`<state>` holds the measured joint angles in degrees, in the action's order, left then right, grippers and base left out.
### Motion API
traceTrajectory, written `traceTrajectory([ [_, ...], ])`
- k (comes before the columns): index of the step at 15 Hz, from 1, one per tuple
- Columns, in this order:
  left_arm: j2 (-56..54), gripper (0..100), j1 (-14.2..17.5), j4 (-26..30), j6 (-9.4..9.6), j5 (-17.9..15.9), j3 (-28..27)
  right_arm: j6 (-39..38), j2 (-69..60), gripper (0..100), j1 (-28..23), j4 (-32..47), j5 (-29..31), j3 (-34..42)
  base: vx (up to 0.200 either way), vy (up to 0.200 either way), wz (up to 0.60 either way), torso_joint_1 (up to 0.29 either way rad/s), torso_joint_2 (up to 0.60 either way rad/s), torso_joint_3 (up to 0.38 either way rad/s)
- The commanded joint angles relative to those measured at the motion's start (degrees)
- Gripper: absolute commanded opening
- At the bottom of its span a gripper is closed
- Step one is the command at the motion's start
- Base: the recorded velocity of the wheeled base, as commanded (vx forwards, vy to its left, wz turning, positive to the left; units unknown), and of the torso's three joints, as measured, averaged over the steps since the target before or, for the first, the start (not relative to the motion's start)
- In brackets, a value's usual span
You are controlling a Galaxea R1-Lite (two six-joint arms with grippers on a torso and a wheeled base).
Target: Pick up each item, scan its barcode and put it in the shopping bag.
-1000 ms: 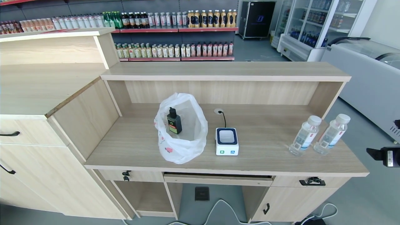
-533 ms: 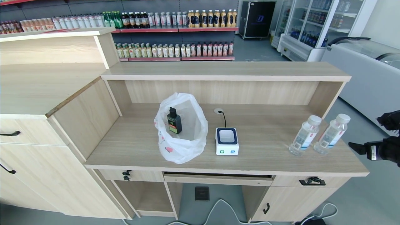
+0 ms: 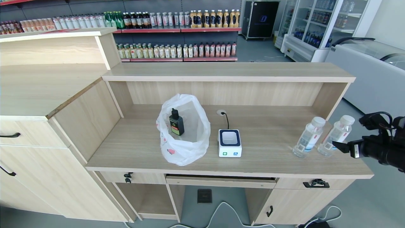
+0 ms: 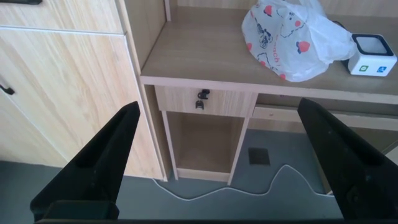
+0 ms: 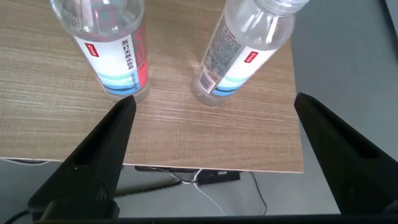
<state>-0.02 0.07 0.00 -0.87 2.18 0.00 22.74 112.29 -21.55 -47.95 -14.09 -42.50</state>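
Note:
Two clear water bottles stand upright at the counter's right end, one (image 3: pixel 308 137) (image 5: pixel 112 50) nearer the middle and one (image 3: pixel 335 136) (image 5: pixel 245 50) nearer the edge. My right gripper (image 3: pixel 348 133) (image 5: pixel 214 162) is open just off that end, close beside the outer bottle and holding nothing. The white barcode scanner (image 3: pixel 229 143) (image 4: pixel 372 55) sits mid-counter. Left of it the white shopping bag (image 3: pixel 183 133) (image 4: pixel 295 37) stands open with a dark bottle (image 3: pixel 176 123) inside. My left gripper (image 4: pixel 214 168) hangs open and raised, in front of the counter's left part.
The wooden counter (image 3: pixel 269 133) has a raised back shelf (image 3: pixel 227 72) and a taller cabinet (image 3: pixel 47 91) on its left. The scanner's cable (image 3: pixel 226 119) runs to a hole behind it. Drawers with handles (image 3: pixel 315 183) lie below the front edge. Freezers (image 3: pixel 373 72) stand to the right.
My right gripper has come in from the view's right edge, leftward and slightly down, to just beside the outer water bottle. Nothing on the counter has moved.

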Motion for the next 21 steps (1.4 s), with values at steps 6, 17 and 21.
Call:
traceTrajectory([
  [6,0.0,100,0.0,0.0,-0.01,0.0,0.0,0.2,8.2,100,5.2,-4.1,-2.2,-3.2,0.000,0.000,0.00,0.000,0.00,0.000],
  [17,0.0,100,0.0,0.0,-0.01,0.0,0.0,0.4,17.0,100,10.0,-10.6,-2.2,-7.8,0.000,0.000,0.00,0.000,0.00,0.000],
  [21,0.0,100,0.0,0.0,-0.01,0.0,0.0,1.7,20.3,100,10.8,-12.3,-2.2,-10.2,0.000,0.000,0.00,0.000,0.00,0.000],
])
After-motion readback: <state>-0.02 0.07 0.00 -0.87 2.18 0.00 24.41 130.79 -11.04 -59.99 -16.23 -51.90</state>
